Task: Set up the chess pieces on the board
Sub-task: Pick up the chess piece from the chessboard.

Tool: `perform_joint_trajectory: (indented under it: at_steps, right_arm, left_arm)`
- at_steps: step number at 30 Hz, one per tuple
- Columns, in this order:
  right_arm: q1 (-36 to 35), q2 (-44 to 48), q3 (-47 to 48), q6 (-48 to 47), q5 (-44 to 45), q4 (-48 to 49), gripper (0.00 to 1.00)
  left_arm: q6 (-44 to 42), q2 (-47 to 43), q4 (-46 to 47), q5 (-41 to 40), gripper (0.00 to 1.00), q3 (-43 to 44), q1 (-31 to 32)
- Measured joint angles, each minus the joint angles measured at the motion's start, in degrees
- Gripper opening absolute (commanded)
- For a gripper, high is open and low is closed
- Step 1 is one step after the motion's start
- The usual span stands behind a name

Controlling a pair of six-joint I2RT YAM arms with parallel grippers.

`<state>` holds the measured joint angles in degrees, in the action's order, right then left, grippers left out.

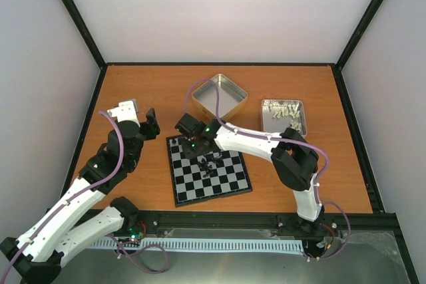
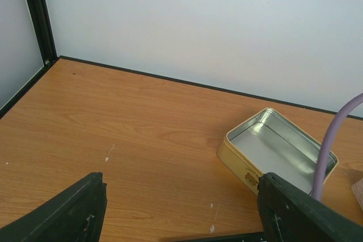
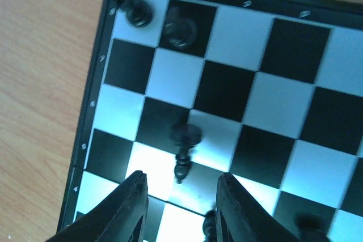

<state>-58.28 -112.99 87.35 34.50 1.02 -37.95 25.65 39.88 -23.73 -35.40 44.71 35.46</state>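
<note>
I'm partway through filling the black ranks, by my reading. My right gripper (image 3: 180,184) hangs low over the board (image 3: 93,106) near its left edge, jaws parted with a gap on each side of a black chess piece (image 3: 185,143) that seems to lie on its side, so it is released, not pinched. Two more black pieces (image 3: 138,12) sit side by side at one corner. The next move looks like a careful re-grip to stand that piece upright. My left gripper (image 2: 181,196) waits beside the board, spread wide and empty. The orange wood table (image 1: 133,91) also carries an open gold tin (image 1: 219,98) and a tin of pale pieces (image 1: 284,116), inside plain white walls.
</note>
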Motion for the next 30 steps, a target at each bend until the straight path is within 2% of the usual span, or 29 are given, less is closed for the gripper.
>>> perform_joint_trajectory:
  at_steps: [6, 17, 30]
  right_arm:
    - [-2.45, -2.47, 0.04, 0.85, 0.42, -0.17, 0.34]
    - [-2.56, -7.56, 3.15, 2.91, 3.76, -1.22, 0.33]
    - [-2.56, -11.37, 8.85, 4.13, 7.58, -4.07, 0.22]
  left_arm:
    - [0.0, 0.13, 0.07, 0.0, 0.74, 0.0, 0.0]
    - [-0.02, 0.74, 0.17, 0.02, 0.74, 0.0, 0.0]
    - [0.0, 0.76, 0.17, 0.0, 0.74, 0.0, 0.0]
